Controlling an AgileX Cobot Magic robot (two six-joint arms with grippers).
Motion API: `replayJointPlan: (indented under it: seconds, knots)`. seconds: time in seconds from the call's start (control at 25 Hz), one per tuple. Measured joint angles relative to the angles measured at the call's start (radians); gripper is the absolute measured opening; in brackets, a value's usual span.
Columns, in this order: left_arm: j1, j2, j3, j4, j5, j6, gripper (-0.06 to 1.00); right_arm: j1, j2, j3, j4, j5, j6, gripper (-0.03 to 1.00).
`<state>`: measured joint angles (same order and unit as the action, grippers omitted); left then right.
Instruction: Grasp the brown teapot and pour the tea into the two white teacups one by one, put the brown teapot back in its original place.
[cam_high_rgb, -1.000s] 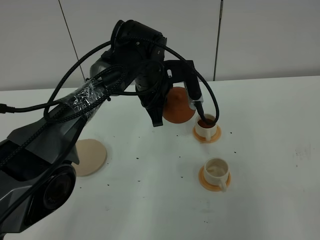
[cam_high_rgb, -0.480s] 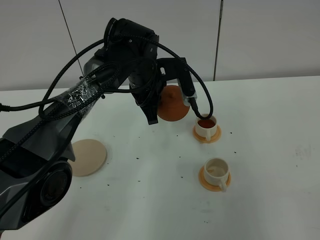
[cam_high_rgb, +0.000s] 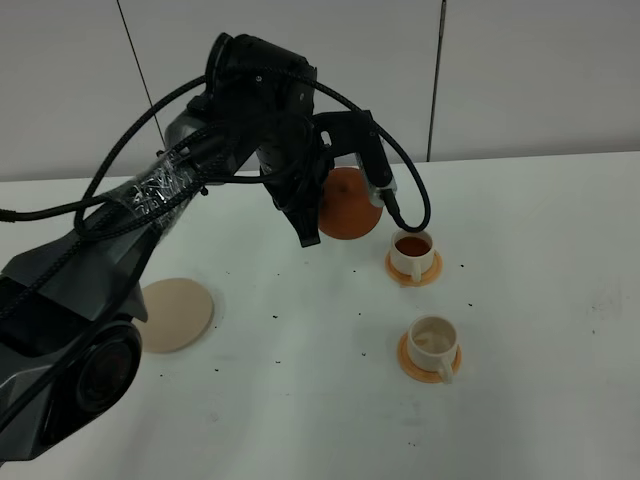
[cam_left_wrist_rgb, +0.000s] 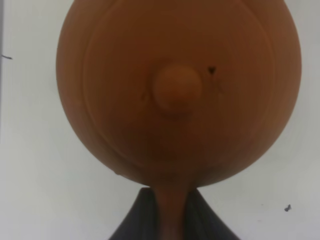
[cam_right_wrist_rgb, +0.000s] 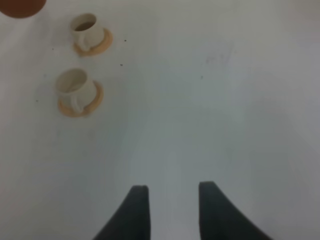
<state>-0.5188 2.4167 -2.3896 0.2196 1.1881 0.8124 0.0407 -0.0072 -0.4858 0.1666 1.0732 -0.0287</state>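
Note:
My left gripper (cam_high_rgb: 320, 208) is shut on the loop handle of the brown teapot (cam_high_rgb: 350, 205) and holds it in the air, just back-left of the far cup. In the left wrist view the teapot (cam_left_wrist_rgb: 172, 90) fills the frame, lid knob facing the camera, with its handle between my fingers (cam_left_wrist_rgb: 127, 227). The far white teacup (cam_high_rgb: 411, 254) holds dark tea (cam_high_rgb: 411, 244). The near teacup (cam_high_rgb: 432, 342) holds no tea that I can see. Each cup stands on an orange saucer. My right gripper (cam_right_wrist_rgb: 172, 210) is open and empty over bare table; both cups (cam_right_wrist_rgb: 86, 27) (cam_right_wrist_rgb: 74, 86) show there.
The round beige plate (cam_high_rgb: 178, 313) lies bare at the left of the white table (cam_high_rgb: 530, 300). Thick black cables loop around the left arm above the teapot. Small dark specks dot the table around the cups.
The teapot has drawn back left and up from over the far cup, and the black cable no longer covers the rim. The far cup now shows tea. The cups have not moved.

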Motion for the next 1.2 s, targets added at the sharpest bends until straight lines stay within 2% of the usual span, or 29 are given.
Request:
replayJointPlan:
  seconds: [0.36,0.72,1.2]
  knots:
    - [-0.007,-0.100,0.016,-0.095,0.000,-0.019,0.17,0.000,0.000,0.000,0.000,0.000,-0.001,0.24]
    - [-0.070,-0.161,0.186,-0.085,-0.001,-0.024,0.17,0.000,0.000,0.000,0.001,0.000,-0.001,0.24]
    - [-0.123,-0.238,0.270,-0.084,0.000,-0.058,0.17,0.000,0.000,0.000,0.012,0.000,-0.001,0.24]
